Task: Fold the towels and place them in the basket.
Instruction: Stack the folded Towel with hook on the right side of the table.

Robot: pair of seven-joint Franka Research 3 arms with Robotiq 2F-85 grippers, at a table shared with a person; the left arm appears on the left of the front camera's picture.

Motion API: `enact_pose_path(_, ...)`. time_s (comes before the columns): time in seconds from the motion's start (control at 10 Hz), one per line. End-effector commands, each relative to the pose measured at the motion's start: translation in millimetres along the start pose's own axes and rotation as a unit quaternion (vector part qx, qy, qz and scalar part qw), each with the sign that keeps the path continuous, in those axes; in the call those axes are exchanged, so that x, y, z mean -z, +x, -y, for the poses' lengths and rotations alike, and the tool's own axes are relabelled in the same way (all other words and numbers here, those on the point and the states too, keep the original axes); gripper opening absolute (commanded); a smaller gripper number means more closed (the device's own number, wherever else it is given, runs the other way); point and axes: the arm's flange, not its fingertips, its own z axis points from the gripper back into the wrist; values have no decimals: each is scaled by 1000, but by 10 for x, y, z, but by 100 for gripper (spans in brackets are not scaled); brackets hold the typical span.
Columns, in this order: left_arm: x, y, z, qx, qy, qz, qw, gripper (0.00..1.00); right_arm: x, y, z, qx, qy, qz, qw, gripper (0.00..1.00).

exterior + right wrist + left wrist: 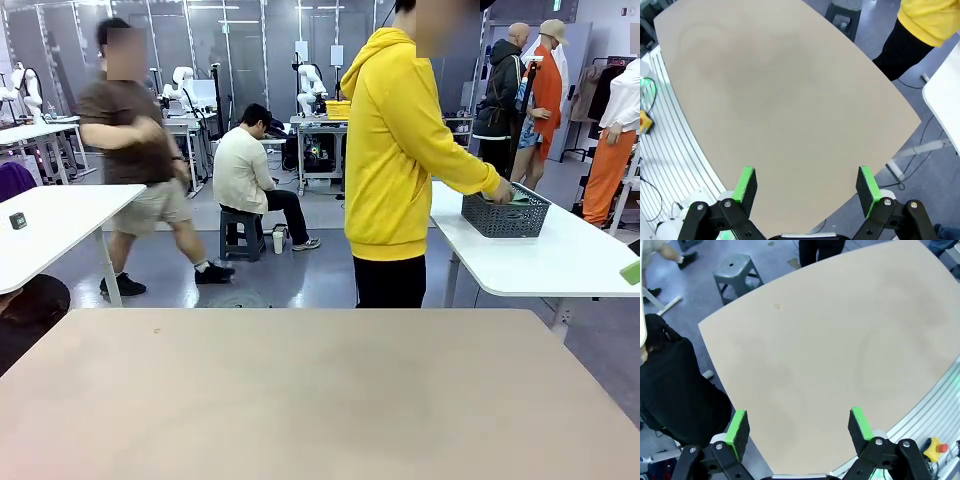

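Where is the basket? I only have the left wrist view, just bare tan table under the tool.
Observer: The basket sits on a white side table in front of the person, seen in the front view.
Operator: Is anyone touching it?
Observer: Yes, the person in the yellow hoodie has a hand at its rim, over something green inside.
Operator: And the right tool?
Observer: The right tool is open above the tan table, holding nothing.
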Motion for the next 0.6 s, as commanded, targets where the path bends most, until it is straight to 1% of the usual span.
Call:
enact_pose_path(0.0,-13,8,4,0,-6,-3,1000,100,20,15,-9,-10,-1,-9,1000,100)
enact_pose_path(0.5,-13,8,4,0,-6,-3,1000,100,20,15,-9,-10,-1,-9,1000,100)
